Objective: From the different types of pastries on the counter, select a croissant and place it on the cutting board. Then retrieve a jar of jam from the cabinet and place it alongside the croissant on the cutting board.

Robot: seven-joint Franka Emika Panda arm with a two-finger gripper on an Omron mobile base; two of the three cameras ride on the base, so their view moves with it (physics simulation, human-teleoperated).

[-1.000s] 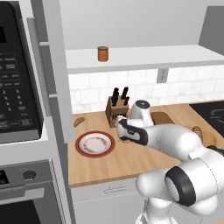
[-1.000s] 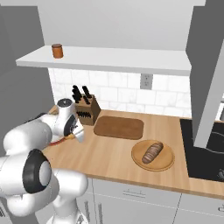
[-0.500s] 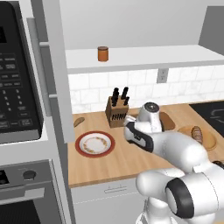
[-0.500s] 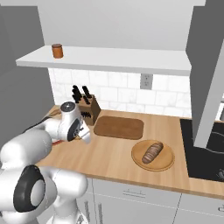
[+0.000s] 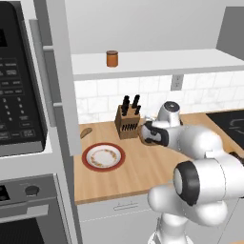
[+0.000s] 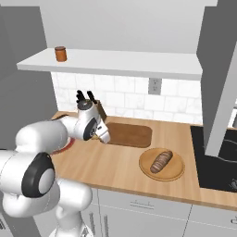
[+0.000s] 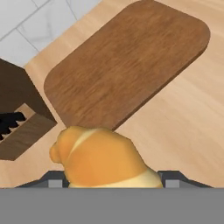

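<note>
Item: golden, flaky croissant (image 7: 103, 159), clamped in my pincer (image 6: 102, 136) beside the dark rectangular wooden cutting board (image 7: 124, 63). Hazard: releasing here likely drops it onto the desk (image 6: 115, 164), short of the board.

The croissant (image 7: 103, 157) is golden and plump, held up off the desk just short of the cutting board's near edge. The cutting board (image 7: 127, 61) is a dark brown wooden slab with rounded corners, lying flat and bare on the desk beside the knife block. A small orange-brown jar (image 5: 112, 58) stands upright on the open shelf above.
</note>
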